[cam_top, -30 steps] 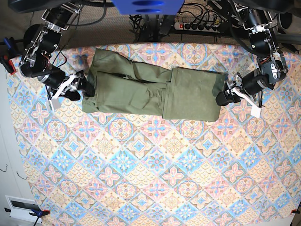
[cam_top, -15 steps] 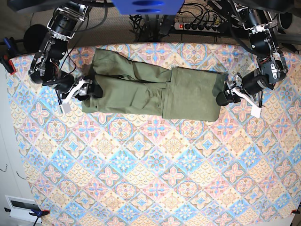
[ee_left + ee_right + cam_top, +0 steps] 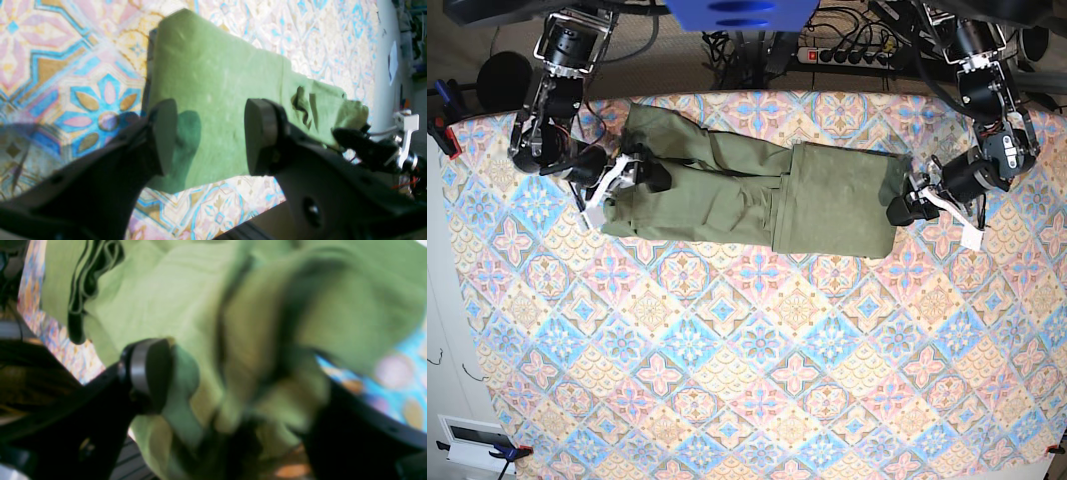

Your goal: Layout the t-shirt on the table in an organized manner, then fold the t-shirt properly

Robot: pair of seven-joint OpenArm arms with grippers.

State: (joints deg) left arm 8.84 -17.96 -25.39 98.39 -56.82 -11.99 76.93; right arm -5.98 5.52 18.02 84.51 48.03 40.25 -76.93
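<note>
The olive-green t-shirt (image 3: 757, 195) lies lengthwise across the far part of the table (image 3: 727, 380), its left end rumpled and its right half folded flat. My right gripper (image 3: 645, 172) sits over the rumpled left end. In the blurred right wrist view its jaws stand wide apart (image 3: 240, 400) with bunched t-shirt cloth (image 3: 160, 290) between them. My left gripper (image 3: 899, 208) is at the shirt's right edge. The left wrist view shows it open (image 3: 210, 133), its fingers (image 3: 163, 133) straddling the flat t-shirt (image 3: 217, 76) above the patterned table (image 3: 66, 66).
A power strip (image 3: 847, 55) and cables lie behind the table's far edge. A clamp (image 3: 445, 130) grips the left edge. A white box (image 3: 472, 440) stands off the near left corner. The right arm (image 3: 377, 150) shows at the shirt's left end.
My right gripper has moved rightward and a little farther back, from beside the shirt's left edge onto the cloth. The left arm has stayed put.
</note>
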